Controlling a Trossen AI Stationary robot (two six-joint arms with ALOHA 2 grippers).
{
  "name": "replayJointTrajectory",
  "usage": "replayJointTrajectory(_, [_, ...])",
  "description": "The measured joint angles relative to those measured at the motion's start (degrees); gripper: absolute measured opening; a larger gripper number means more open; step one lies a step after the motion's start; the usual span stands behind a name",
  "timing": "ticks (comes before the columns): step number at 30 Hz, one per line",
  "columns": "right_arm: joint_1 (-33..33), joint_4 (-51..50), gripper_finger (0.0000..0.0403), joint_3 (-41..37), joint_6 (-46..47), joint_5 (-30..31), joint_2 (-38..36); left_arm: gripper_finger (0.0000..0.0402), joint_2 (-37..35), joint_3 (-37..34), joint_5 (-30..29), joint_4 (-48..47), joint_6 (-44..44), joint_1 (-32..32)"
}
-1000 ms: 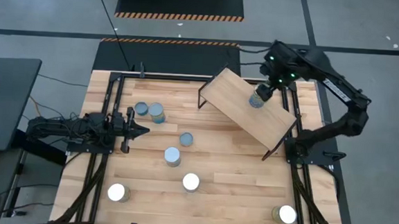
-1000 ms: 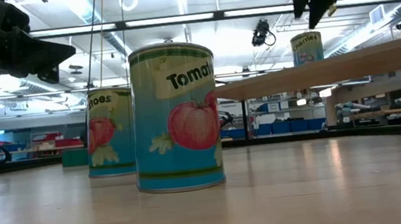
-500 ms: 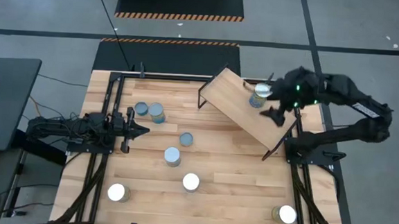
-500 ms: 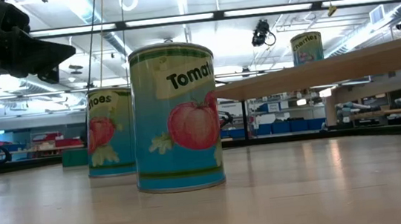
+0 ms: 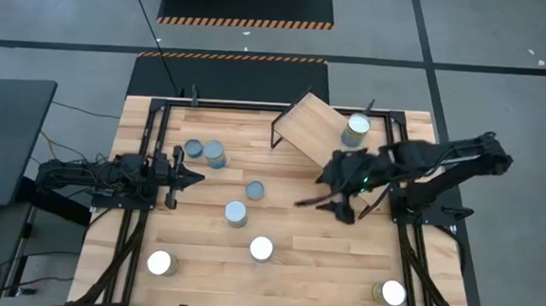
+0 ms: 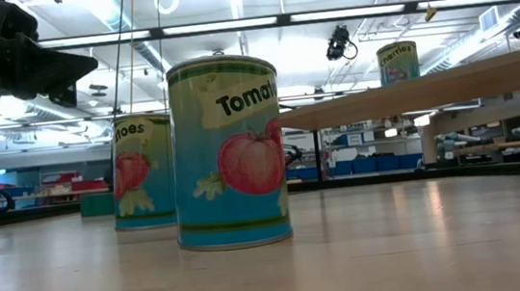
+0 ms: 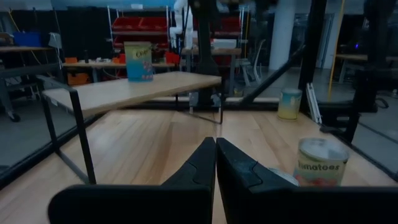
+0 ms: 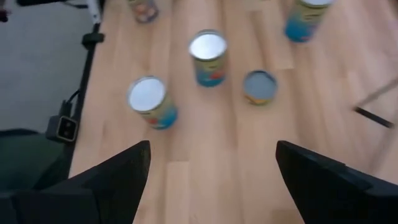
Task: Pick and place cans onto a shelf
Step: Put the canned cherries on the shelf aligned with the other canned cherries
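1. Reaching from centre-right of the high view, the right hand (image 5: 332, 202) hangs wide, empty; one can (image 5: 355, 130) stands on the shelf (image 5: 303, 122).
2. Centre over the nearest bench can (image 5: 255, 190) before descending.
3. Left hand (image 5: 194, 176) waits pinched closed.

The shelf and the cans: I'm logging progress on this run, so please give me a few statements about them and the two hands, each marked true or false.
1. One can stands on the shelf. True.
2. The right hand is shut on a can. False: its fingers are spread wide in the right wrist view and hold nothing.
3. The left hand is shut and empty, at the table's left side. True.
4. Two cans stand side by side just beyond the left hand's tip, near. True.
5. The shelf is full of cans. False: only one can stands on it; the others are on the tabletop.
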Motion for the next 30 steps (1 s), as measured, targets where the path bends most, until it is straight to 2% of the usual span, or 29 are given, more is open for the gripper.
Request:
replayJointTrajectory(4, [2.78,3.0,0.0354,0.0,1.72,0.02,2.83,0.002,-0.01,0.01,-0.01,3.33,-4.4,0.02])
replayJointTrajectory(10, [5.17,7.6,0.0354,0.0,4.32,0.59,6.17,0.002,-0.02,0.02,-1.38,13.57,-4.45,0.02])
replayJointTrajectory(15, [8.06,8.16,0.0354,0.0,6.87,6.14,6.53,0.002,1.11,0.02,2.99,17.26,-2.74,-0.07])
replayJointTrajectory(18, [10.17,7.34,0.0354,-0.02,8.82,10.16,5.7,0.002,3.68,0.13,-0.63,19.6,-2.92,-0.04])
replayJointTrajectory(21, [11.32,7.22,0.0354,-0.01,8.53,14.31,5.07,0.0021,8.79,2.48,-6.62,17.44,-2.83,-0.02])
replayJointTrajectory(24, [10.96,6.07,0.0354,-0.01,7.56,15.76,4.17,0.0032,15.7,6.53,-12.62,15.69,-2.4,0.44])
replayJointTrajectory(26, [10.46,5.82,0.0354,-0.02,6.37,15.7,3.27,0.0052,21.15,10.13,-15.15,11.8,-2.43,1.16])
replayJointTrajectory(30, [8.7,4.57,0.0354,-0.02,3.09,14.97,1.92,0.0119,32.41,20.5,-15.55,-1.44,-3.2,3.32])
